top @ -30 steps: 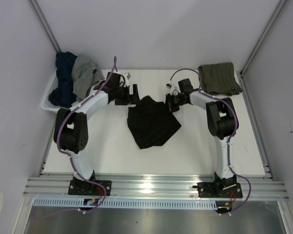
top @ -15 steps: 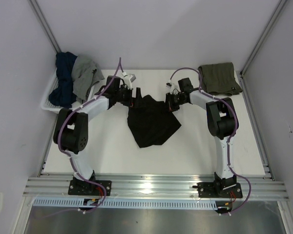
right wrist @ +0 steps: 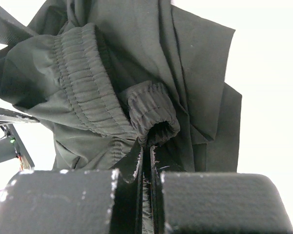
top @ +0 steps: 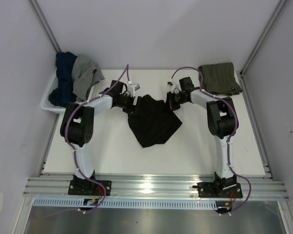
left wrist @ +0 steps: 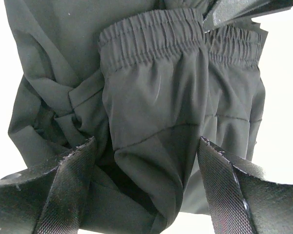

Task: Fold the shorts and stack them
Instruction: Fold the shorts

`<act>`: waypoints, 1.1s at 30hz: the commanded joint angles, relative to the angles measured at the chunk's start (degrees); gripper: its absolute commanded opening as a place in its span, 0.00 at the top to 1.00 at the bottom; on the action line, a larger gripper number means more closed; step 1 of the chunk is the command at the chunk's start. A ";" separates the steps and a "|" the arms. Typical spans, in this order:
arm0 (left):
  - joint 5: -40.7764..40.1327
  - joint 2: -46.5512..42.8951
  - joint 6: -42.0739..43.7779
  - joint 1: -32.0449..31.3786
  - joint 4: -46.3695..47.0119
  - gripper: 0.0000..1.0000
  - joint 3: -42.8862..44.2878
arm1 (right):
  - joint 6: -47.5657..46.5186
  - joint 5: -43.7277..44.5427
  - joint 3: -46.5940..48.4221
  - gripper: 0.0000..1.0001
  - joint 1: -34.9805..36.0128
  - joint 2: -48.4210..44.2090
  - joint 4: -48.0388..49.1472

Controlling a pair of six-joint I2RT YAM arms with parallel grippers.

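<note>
The black shorts [top: 154, 122] lie crumpled at the table's middle, their elastic waistband toward the back. My left gripper [top: 136, 104] is at the waistband's left end and stands open. A fold of the black shorts [left wrist: 156, 97] sits between its wide-apart fingers [left wrist: 73, 185], in the span of the left gripper [left wrist: 146, 170]. My right gripper [top: 170, 103] is shut on the waistband's right end. Its jaws pinch a bunched bit of the black shorts [right wrist: 112, 58] at the tip of the right gripper [right wrist: 146, 152]. The olive-green shorts [top: 219, 78] lie folded at the back right corner.
A white basket [top: 48, 103] stands at the back left with a dark blue garment [top: 63, 80] and a grey garment [top: 85, 75] hanging over it. Grey walls close in both sides. The metal rail [top: 151, 187] carrying the arm bases runs along the near edge.
My left arm has come down, bringing its open gripper onto the left end of the black shorts' waistband. The right gripper has kept its hold and place.
</note>
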 commanded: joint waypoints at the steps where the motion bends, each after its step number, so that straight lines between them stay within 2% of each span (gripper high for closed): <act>1: 2.52 -1.95 3.00 1.44 -2.88 0.16 0.24 | -0.61 3.04 2.11 1.00 -0.53 1.72 -0.92; 7: 2.26 -1.44 6.85 1.71 -8.23 0.12 1.28 | 1.23 6.02 3.34 1.00 -1.41 2.69 -1.63; 13: 3.93 0.67 6.78 3.64 -11.93 0.18 2.79 | 2.81 8.49 6.05 1.00 -2.20 4.96 -0.92; 15: 1.23 0.85 5.99 4.25 -13.07 0.20 3.13 | 2.55 9.72 7.81 1.00 -1.86 6.28 -2.59; 18: -0.38 2.34 5.55 4.26 -15.70 0.30 4.89 | 1.50 10.95 9.75 1.00 -1.15 7.96 -3.65; 19: -1.68 2.78 5.20 4.26 -16.23 0.40 5.24 | 1.50 11.13 9.49 1.00 -1.15 8.05 -3.47; 22: -4.94 4.36 5.28 4.34 -18.96 0.52 7.26 | 1.58 11.04 9.14 1.00 -1.06 8.22 -2.86; 26: 0.82 5.77 8.27 4.43 -21.85 0.67 9.55 | 1.06 11.04 9.75 1.00 -1.06 8.22 -3.03; 28: 2.08 6.56 9.85 4.52 -23.00 0.79 11.04 | 0.62 10.69 10.28 1.00 -1.15 8.40 -3.65; 31: 0.15 7.18 10.03 5.40 -24.76 0.95 12.36 | -0.70 10.69 12.12 1.00 -0.89 8.75 -5.31; 33: -3.17 7.97 8.98 6.71 -25.37 1.00 12.98 | -2.45 11.12 13.26 1.00 -0.54 8.66 -6.63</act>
